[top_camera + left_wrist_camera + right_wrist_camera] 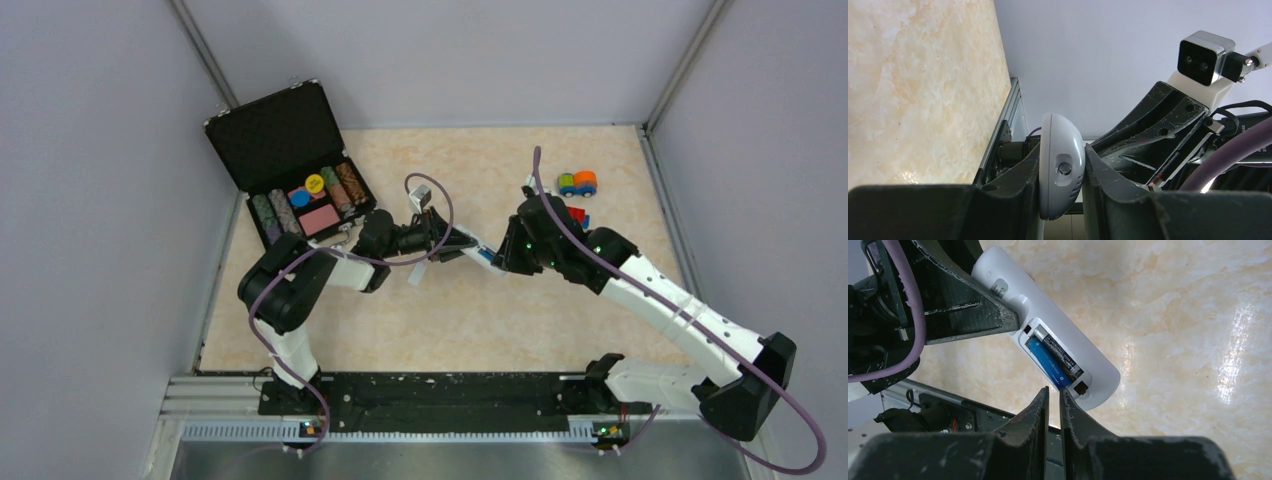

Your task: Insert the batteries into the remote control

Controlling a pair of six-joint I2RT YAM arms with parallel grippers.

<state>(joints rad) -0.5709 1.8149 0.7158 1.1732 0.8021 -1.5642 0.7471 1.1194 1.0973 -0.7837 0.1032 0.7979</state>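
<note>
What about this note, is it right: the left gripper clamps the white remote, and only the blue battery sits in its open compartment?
Not only the blue one: the right wrist view shows the blue battery and the black battery side by side in the compartment. The left gripper does clamp the white remote.

Pale grey walls (pixel 450 50) on 3 sides, beige marbled tabletop (pixel 480 320), metal rail (pixel 450 431) at near edge

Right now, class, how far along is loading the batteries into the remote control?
Done: the blue battery and black battery lie in the open compartment of the remote control. In hand: the left gripper clamps it, while the right gripper, nearly shut, has its tips at the blue battery's end, perhaps pressing it home. Left: probably seating it fully; the compartment is uncovered.
</note>
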